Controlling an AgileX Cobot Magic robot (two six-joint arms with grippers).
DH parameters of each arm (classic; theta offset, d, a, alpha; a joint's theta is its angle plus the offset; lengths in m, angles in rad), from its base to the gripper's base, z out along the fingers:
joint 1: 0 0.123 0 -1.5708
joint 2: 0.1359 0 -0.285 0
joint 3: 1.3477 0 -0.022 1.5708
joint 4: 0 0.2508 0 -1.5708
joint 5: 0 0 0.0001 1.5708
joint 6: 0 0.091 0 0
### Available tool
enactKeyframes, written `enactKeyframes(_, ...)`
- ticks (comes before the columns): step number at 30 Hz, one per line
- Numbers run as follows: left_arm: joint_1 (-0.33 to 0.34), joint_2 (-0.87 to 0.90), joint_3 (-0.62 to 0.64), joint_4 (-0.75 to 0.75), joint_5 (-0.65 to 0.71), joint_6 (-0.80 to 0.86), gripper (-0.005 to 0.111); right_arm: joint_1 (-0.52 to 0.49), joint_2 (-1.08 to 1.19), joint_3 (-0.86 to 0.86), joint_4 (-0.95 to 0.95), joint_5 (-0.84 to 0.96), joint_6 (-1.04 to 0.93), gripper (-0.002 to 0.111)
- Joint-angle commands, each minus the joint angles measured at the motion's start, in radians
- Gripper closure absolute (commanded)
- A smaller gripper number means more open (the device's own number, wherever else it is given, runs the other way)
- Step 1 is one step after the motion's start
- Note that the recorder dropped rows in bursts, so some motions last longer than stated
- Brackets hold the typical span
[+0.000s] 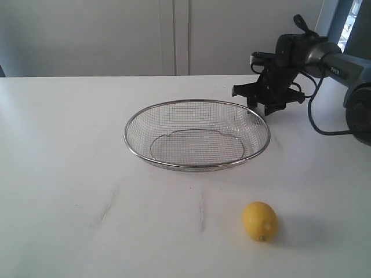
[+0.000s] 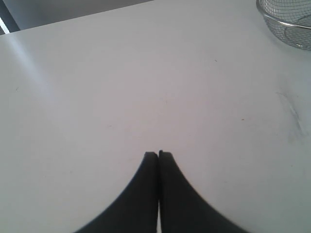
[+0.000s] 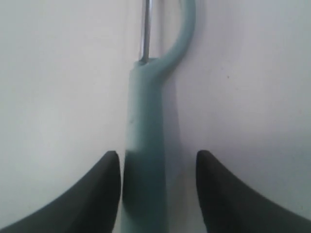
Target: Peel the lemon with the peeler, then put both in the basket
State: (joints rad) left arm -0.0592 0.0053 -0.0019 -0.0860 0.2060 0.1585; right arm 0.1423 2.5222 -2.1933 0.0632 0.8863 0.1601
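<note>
The yellow lemon [image 1: 260, 221] lies on the white table near the front right, nub toward the front. The wire-mesh basket [image 1: 126, 139] sits in the middle with nothing in it. Behind its right rim my right gripper [image 1: 262, 104] is lowered to the table. In the right wrist view that gripper [image 3: 158, 155] is open, its fingers either side of the teal handle of the peeler [image 3: 146, 121], which lies flat and close to one finger with a gap at the other. The exterior view does not show the peeler. My left gripper [image 2: 159, 154] is shut on nothing above bare table.
The right arm and its black cable [image 1: 316, 116] occupy the back right corner. A corner of the basket [image 2: 286, 24] shows at the edge of the left wrist view. Faint scuff marks [image 1: 202, 211] lie on the table in front of the basket.
</note>
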Motion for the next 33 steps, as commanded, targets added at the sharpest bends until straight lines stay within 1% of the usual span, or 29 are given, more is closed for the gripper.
enactKeyframes(1,-0.005,-0.005,0.002,-0.003,0.005,-0.001,0.106,-0.003,0.002,-0.008,-0.013,-0.036,-0.028,0.062)
enactKeyframes(12,-0.005,-0.005,0.002,-0.003,0.005,-0.001,0.106,-0.003,0.015,-0.008,0.01,-0.024,-0.078,0.062)
enactKeyframes(14,-0.005,-0.005,0.002,-0.003,0.005,-0.001,0.106,-0.003,0.015,-0.008,0.01,-0.018,-0.085,0.064)
enactKeyframes(17,-0.005,-0.005,0.002,-0.003,0.005,-0.001,0.106,-0.003,0.015,-0.008,0.01,0.004,-0.086,0.075)
enactKeyframes(18,-0.005,-0.005,0.002,-0.003,0.005,-0.001,0.106,-0.003,0.015,-0.008,0.01,0.032,-0.093,0.088)
enactKeyframes(21,-0.005,-0.005,0.002,-0.003,0.005,-0.001,0.106,-0.003,0.015,-0.008,0.007,0.058,-0.104,0.108)
enactKeyframes(25,-0.005,-0.005,0.002,-0.003,0.005,-0.001,0.106,-0.018,-0.025,-0.008,0.008,0.084,-0.102,0.108)
enactKeyframes(27,-0.005,-0.005,0.002,-0.003,0.005,-0.001,0.106,-0.026,-0.083,-0.008,0.008,0.116,-0.106,0.108)
enactKeyframes(33,-0.005,-0.005,0.002,-0.003,0.005,-0.001,0.106,-0.043,-0.281,0.017,0.005,0.298,-0.191,0.108)
